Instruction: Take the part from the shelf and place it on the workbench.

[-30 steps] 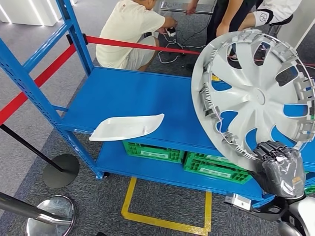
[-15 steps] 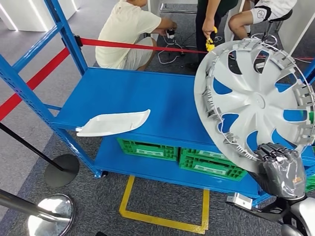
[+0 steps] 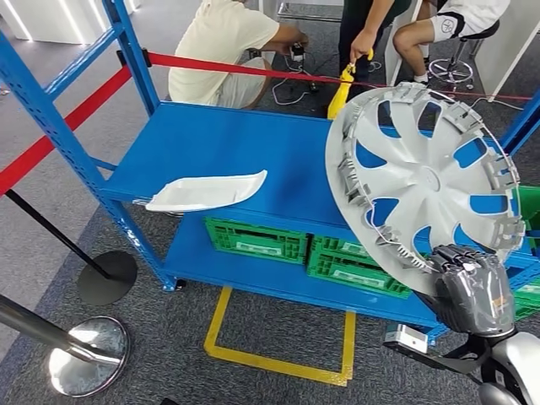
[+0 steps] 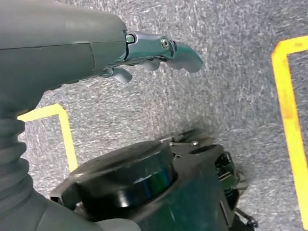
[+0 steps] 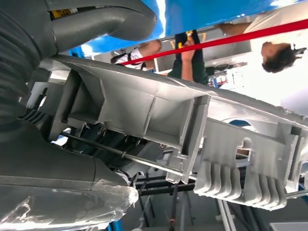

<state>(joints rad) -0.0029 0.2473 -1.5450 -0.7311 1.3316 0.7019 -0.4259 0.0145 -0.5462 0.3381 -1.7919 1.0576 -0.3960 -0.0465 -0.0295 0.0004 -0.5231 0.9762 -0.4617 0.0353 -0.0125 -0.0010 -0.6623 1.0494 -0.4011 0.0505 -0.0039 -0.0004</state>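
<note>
Hubcap [image 3: 425,181] above blue shelf [image 3: 235,160]

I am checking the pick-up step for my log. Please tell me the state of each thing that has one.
wheel cover: lifted, tilted, off the shelf
right hand: grips the wheel cover's lower rim
left hand: holds nothing, fingers extended, above the floor
white panel: lying on the blue shelf, overhanging its front edge

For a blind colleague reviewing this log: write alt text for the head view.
The robot's right hand holds a grey wheel cover upright by its lower rim, in front of a blue shelf. A white curved panel lies on the shelf's front edge, with green crates on the level below. People are behind the shelf, past a red barrier tape.
</note>
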